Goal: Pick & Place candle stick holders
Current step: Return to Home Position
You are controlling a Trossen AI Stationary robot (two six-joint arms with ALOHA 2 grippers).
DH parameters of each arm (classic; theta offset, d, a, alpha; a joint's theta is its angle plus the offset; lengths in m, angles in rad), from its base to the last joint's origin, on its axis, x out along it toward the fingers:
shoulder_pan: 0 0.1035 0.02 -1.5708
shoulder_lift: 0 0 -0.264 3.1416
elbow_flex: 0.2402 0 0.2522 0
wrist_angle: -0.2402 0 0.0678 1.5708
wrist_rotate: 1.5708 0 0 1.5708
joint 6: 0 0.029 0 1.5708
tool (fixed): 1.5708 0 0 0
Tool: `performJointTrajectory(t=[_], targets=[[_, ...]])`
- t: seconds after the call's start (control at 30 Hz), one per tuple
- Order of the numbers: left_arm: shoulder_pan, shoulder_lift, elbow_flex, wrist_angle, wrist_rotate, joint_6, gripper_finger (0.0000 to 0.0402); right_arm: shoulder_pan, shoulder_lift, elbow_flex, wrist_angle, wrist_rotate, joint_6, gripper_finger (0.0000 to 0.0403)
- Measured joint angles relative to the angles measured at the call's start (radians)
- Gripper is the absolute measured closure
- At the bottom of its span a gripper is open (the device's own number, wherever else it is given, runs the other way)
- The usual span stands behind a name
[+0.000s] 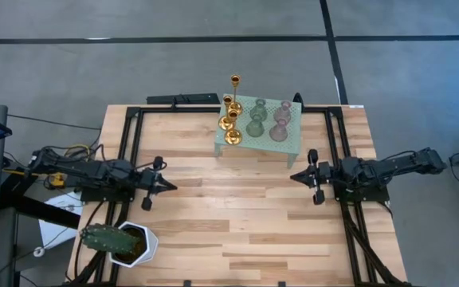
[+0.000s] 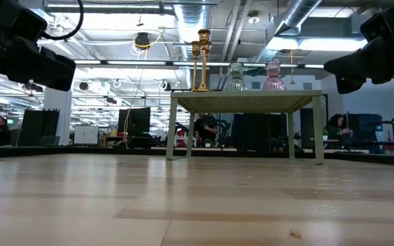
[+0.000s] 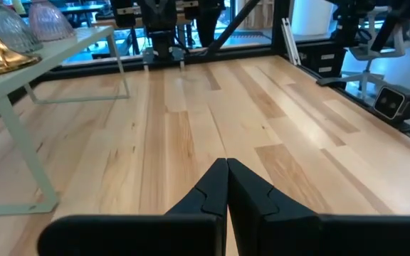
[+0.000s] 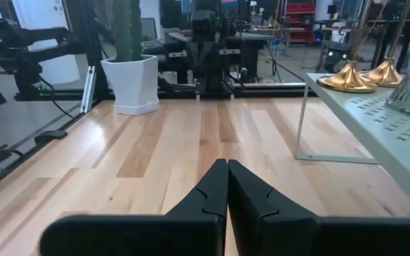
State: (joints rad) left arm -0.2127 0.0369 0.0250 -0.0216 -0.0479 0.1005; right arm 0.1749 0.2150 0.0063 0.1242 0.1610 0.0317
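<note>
Upper centre: candle stick holders on mint stand; glass likely fragile, slippery; grip necks. Left hand, right hand pressed together, empty.

We saw the candle stick holders on the stand at the far edge of the table; the pot stood at its near left corner.

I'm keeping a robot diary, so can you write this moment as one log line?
left gripper: shut, empty, over table | right gripper: shut, empty, over table | candle holders: standing on mint stand
</note>
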Motion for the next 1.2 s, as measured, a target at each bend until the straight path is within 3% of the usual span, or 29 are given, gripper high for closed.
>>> performJointTrajectory(t=[0.47,0.77,0.9,1.2], targets=[[0.0,0.046,-0.001,0.004,0.0,0.0,0.0395,0.001,-0.003,-0.001,-0.001,-0.002,0.004,0.0403],[-0.001,-0.036,-0.008,0.05,-0.001,-0.002,0.0395,0.001,-0.215,-0.001,-0.039,-0.003,0.003,0.0403],[-0.001,-0.037,-0.008,0.058,-0.001,-0.002,0.0395,0.002,-0.213,-0.001,0.038,-0.002,0.004,0.0403],[-0.001,-0.037,-0.019,0.066,-0.001,-0.002,0.0395,0.026,-0.212,-0.001,0.029,-0.002,0.004,0.0403]])
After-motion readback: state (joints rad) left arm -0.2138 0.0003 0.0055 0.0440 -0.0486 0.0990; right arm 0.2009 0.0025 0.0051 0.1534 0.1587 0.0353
